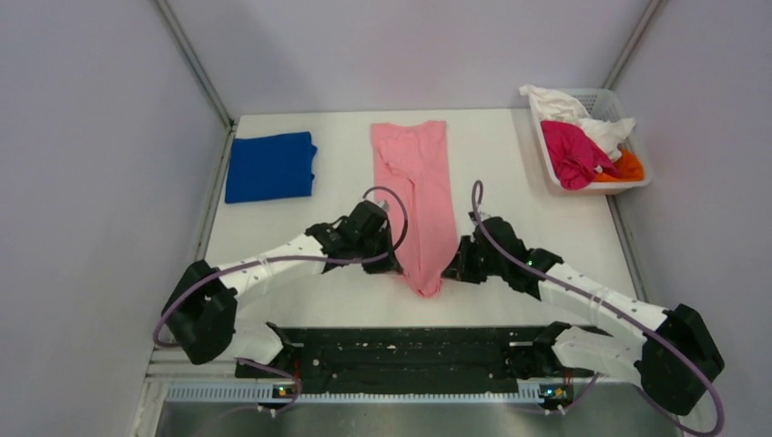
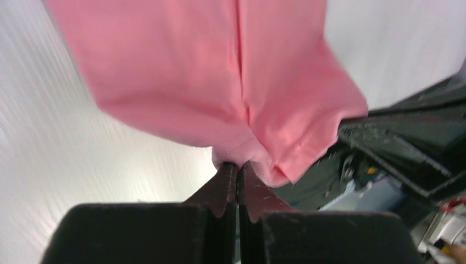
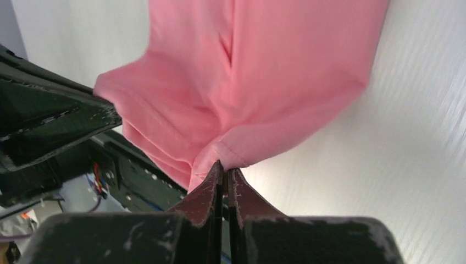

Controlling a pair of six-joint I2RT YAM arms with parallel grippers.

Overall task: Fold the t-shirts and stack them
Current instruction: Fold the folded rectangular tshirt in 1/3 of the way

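A light pink t-shirt (image 1: 416, 191) lies in a long narrow strip down the middle of the table, folded lengthwise. Its near end is bunched between both arms. My left gripper (image 1: 397, 266) is shut on the near left corner of the pink t-shirt (image 2: 220, 82), the hem pinched at the fingertips. My right gripper (image 1: 448, 270) is shut on the near right corner of the same shirt (image 3: 258, 71). A royal blue t-shirt (image 1: 270, 166) lies folded flat at the back left. More t-shirts, white (image 1: 569, 107), magenta (image 1: 569, 153) and orange (image 1: 624, 167), are heaped in the basket.
A white slotted basket (image 1: 637, 186) stands at the back right of the table. White walls close in the table on the left, back and right. The black base rail (image 1: 410, 357) runs along the near edge between the arm bases.
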